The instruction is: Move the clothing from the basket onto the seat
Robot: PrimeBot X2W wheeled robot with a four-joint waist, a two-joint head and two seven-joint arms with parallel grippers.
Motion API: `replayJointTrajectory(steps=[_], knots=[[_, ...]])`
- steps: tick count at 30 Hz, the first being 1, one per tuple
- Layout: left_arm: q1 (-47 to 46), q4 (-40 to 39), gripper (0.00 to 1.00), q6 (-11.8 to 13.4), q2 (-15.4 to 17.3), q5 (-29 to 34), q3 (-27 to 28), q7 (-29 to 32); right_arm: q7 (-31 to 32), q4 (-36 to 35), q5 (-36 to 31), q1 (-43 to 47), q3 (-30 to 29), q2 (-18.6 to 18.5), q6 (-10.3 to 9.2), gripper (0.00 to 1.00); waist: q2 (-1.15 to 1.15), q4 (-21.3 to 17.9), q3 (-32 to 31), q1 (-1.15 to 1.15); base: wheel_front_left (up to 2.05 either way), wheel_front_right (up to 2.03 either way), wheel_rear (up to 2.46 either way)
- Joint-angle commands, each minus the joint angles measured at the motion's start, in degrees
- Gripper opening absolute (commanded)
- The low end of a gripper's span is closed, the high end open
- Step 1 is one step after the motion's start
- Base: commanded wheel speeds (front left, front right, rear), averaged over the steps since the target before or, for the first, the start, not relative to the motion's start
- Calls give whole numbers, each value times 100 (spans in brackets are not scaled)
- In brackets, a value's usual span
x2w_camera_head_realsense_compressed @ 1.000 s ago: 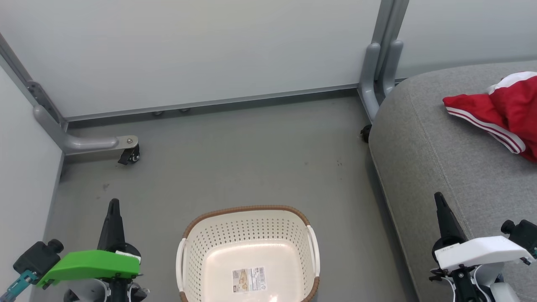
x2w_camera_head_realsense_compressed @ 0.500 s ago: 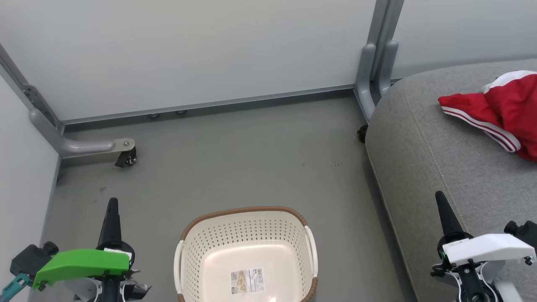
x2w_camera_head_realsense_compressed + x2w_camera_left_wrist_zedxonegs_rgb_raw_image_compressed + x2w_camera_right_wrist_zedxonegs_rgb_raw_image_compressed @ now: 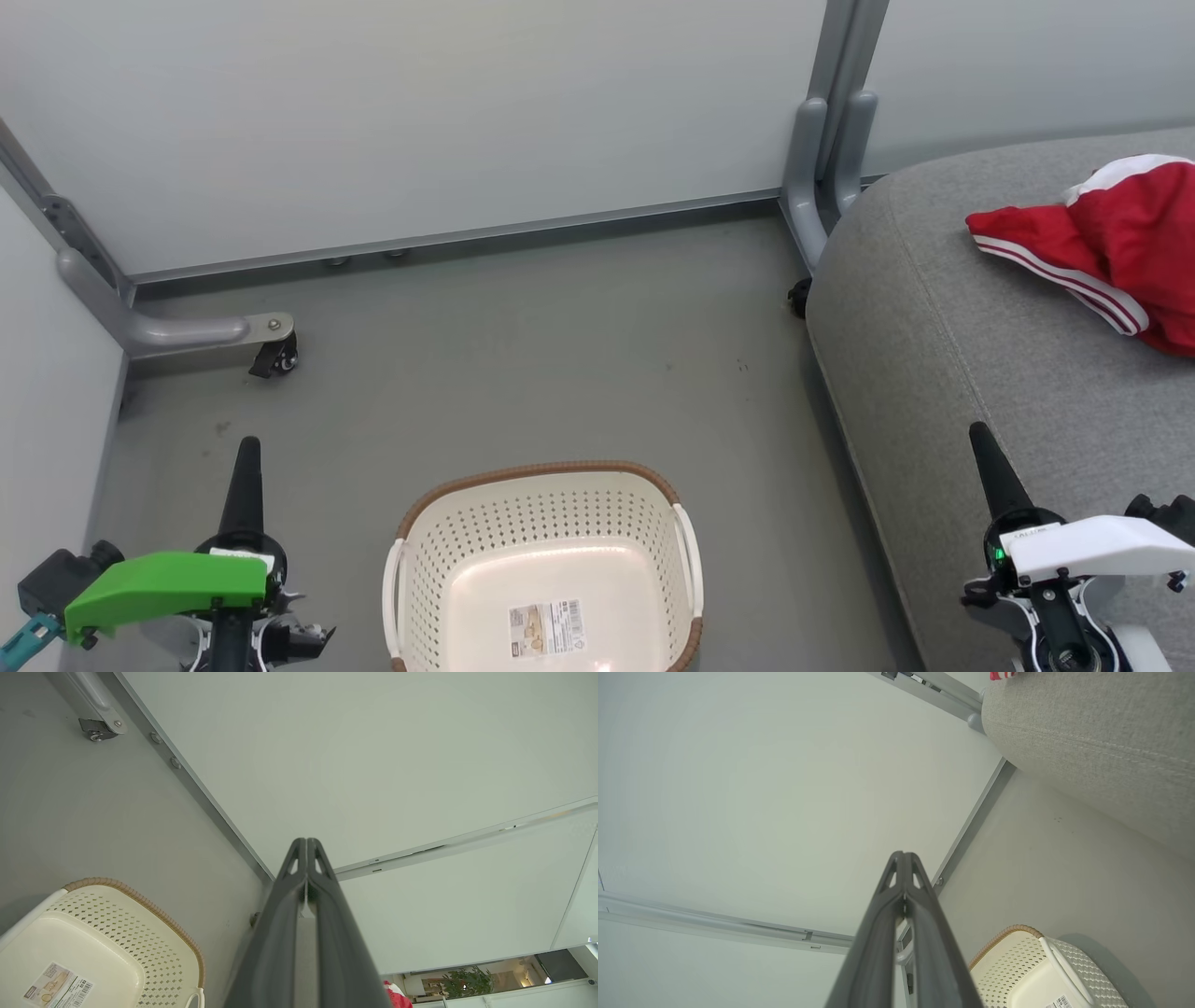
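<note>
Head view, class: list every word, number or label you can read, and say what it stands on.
Paper label in the cream perforated plastic basket: print and barcode, too small to read.
White sticker on the right gripper: blurred, unreadable.
Red white-striped clothing on the grey fabric seat: no readable lettering.

Grey floor [image 3: 523, 373]; pale partition panels [image 3: 420, 112] behind; metal frame foot [image 3: 187, 329] with caster [image 3: 272, 358] at left.
</note>
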Motion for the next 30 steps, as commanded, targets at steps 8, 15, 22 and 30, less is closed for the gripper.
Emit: replayJointTrajectory(steps=[8,15,22,30], knots=[[-163,-49,0,16,1,-512,70,126,106,33,521,-136,-19,-67,-4,0,30,-37,-10,0,0,0,0],[-178,-47,0,17,-5,-841,102,210,170,69,868,-161,-17,-86,-4,0,32,-67,-19,0,0,0,0],[-177,-43,0,19,-9,-1156,137,299,224,106,1203,-191,-13,-106,-5,0,35,-97,-27,0,0,0,0],[-197,-40,0,20,-16,-1497,171,384,288,144,1564,-213,-6,-127,-5,0,38,-132,-36,0,0,0,0]])
